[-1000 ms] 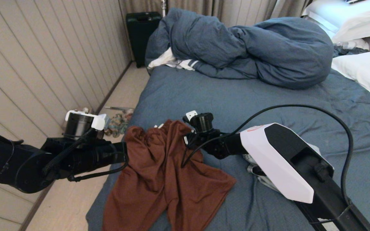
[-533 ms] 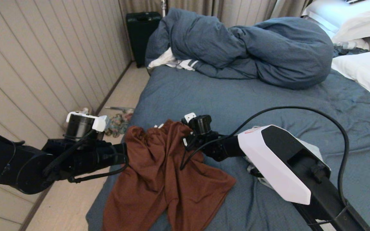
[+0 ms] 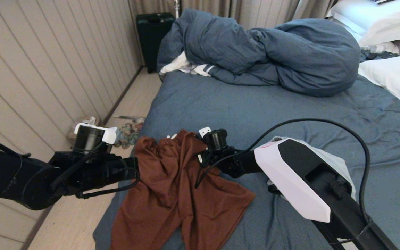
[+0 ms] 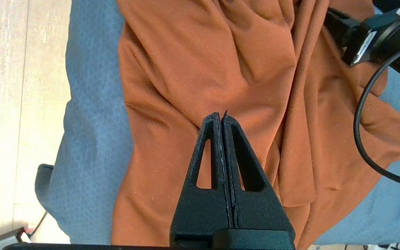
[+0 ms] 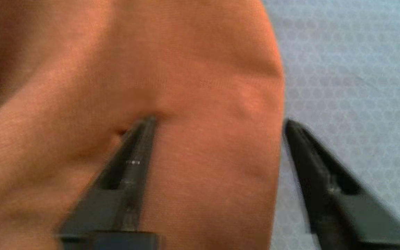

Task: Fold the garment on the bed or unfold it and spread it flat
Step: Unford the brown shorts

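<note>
Rust-brown shorts (image 3: 175, 194) lay rumpled at the near left corner of the bed (image 3: 290, 111), long axis along the bed, waistband toward the duvet (image 3: 266, 52) and legs toward the robot. The right gripper (image 5: 217, 125) stood wide apart astride a fold by the waistband, one finger (image 5: 130, 163) apparently pressing the cloth. The left gripper (image 4: 222, 116) hung above the shorts, fingers pressed together, holding nothing.
</note>
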